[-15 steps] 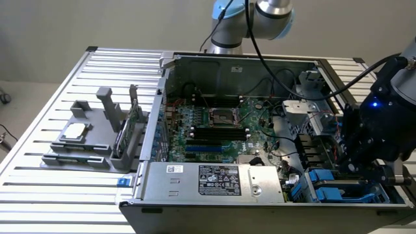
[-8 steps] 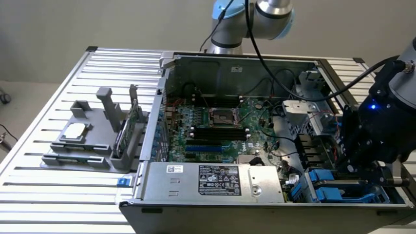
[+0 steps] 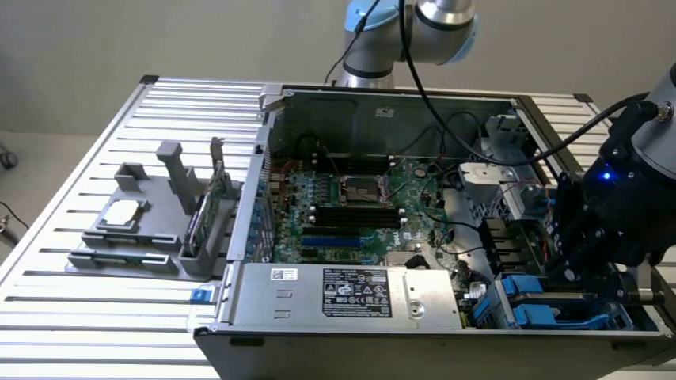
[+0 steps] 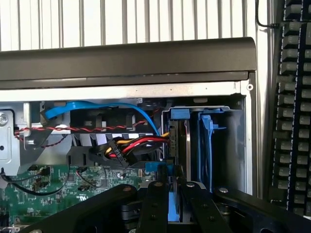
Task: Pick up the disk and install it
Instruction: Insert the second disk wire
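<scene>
In the exterior view the gripper (image 3: 591,273) blocks the drive bay (image 3: 549,305) at the case's corner, so the blue carriers (image 3: 526,291) show only in part. In the wrist view the disk (image 4: 171,191) is edge-on between the black fingers (image 4: 154,206), its label face out of sight, and its lower end is by the fingers. The printing on the power supply label (image 3: 357,291) is too small to read.

Two blue carriers (image 4: 210,145), perhaps; one keyboard (image 4: 291,97).
</scene>
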`<action>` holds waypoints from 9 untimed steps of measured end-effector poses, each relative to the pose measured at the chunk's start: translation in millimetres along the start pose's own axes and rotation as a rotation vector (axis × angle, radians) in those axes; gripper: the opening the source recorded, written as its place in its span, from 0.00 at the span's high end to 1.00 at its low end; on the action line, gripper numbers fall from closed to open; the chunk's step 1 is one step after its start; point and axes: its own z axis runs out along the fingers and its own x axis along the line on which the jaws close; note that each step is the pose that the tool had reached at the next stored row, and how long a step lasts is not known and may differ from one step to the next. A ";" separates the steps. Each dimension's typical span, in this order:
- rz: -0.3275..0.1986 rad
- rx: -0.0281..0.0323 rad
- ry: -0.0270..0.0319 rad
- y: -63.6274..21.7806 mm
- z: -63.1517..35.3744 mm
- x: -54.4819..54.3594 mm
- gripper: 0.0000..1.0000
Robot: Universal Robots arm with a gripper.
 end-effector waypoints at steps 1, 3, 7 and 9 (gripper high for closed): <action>0.000 0.0000 0.0000 0.1 0.2 -0.1 0.84; 0.000 0.0000 0.0001 0.2 0.9 -0.2 0.84; 0.000 0.0000 0.0003 0.5 1.4 -0.3 0.84; 0.000 0.0000 0.0003 0.5 1.4 -0.3 0.84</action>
